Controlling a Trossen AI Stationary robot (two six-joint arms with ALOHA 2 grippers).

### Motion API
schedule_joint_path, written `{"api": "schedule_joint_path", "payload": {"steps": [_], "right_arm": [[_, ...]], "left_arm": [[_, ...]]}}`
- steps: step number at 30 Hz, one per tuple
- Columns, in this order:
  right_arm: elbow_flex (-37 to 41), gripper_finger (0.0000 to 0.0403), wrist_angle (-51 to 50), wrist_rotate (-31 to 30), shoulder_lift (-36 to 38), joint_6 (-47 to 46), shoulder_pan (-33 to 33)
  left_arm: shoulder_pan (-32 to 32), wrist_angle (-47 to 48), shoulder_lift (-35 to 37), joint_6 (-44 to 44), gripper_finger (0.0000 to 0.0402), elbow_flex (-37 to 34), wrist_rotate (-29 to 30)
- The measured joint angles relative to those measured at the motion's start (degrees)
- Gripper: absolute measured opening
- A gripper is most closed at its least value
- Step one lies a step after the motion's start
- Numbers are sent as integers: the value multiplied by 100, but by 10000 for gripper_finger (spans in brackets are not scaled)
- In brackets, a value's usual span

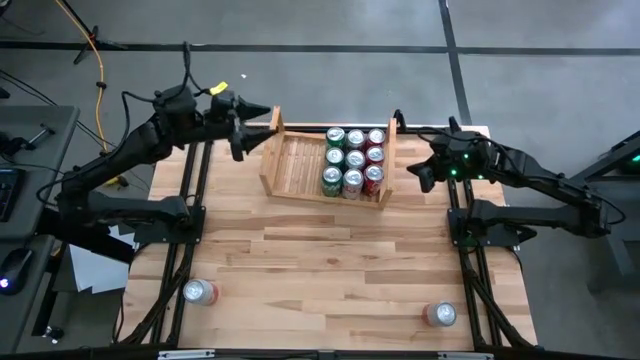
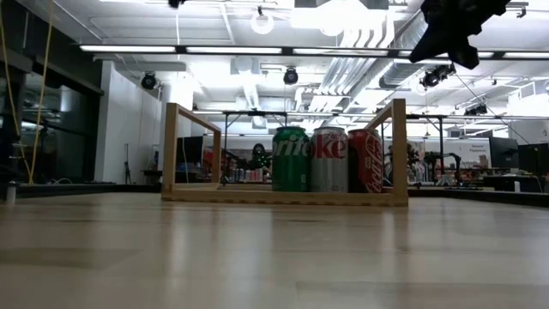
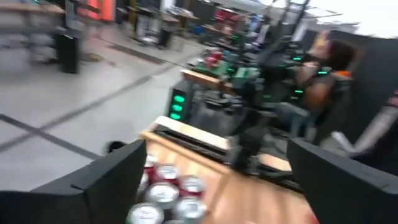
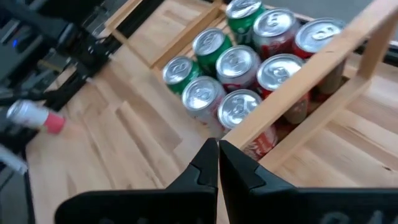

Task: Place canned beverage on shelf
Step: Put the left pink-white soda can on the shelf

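The shelf (image 1: 300, 165) stands at the far middle of the table (image 1: 330, 260), and nine cans (image 1: 353, 160) are packed upright into its right half in a three-by-three block: by their lids, three green ones, three silver and three red. Its left half is bare slats. Two more cans lie on their sides near the table's front edge, a left can (image 1: 200, 292) and a right can (image 1: 440, 315), well apart from each other and from the shelf. The left gripper (image 1: 262, 117) hovers just beyond the shelf's left side board, fingers spread wide and holding nothing. The right gripper (image 4: 218, 163) hangs by the right side board with its fingers pressed together, empty. Judging by this, a placement is just finished; the next move calls for an arm to reach toward the near edge, grasp a fallen can, stand it upright and set it in the free left half.
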State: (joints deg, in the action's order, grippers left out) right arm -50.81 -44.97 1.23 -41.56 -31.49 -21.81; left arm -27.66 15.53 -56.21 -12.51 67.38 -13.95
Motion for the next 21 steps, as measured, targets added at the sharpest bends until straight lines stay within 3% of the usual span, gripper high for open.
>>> {"api": "schedule_joint_path", "payload": {"steps": [5,9,13,17,21], "right_arm": [[0,0,-2,204,0,336,1],[2,0,-5,221,-2,691,1],[4,0,-7,223,-2,865,1],[4,0,-8,223,-2,906,1],[7,0,-9,193,-4,907,1]], "left_arm": [[933,1045,-576,-300,397,1063,191],[2087,3376,-1209,-785,397,2361,885],[3277,5862,-1804,-1860,397,3298,1372],[4386,7448,-2132,-2808,397,3287,1568],[5442,7256,-2098,-3306,397,2648,1652]]}}
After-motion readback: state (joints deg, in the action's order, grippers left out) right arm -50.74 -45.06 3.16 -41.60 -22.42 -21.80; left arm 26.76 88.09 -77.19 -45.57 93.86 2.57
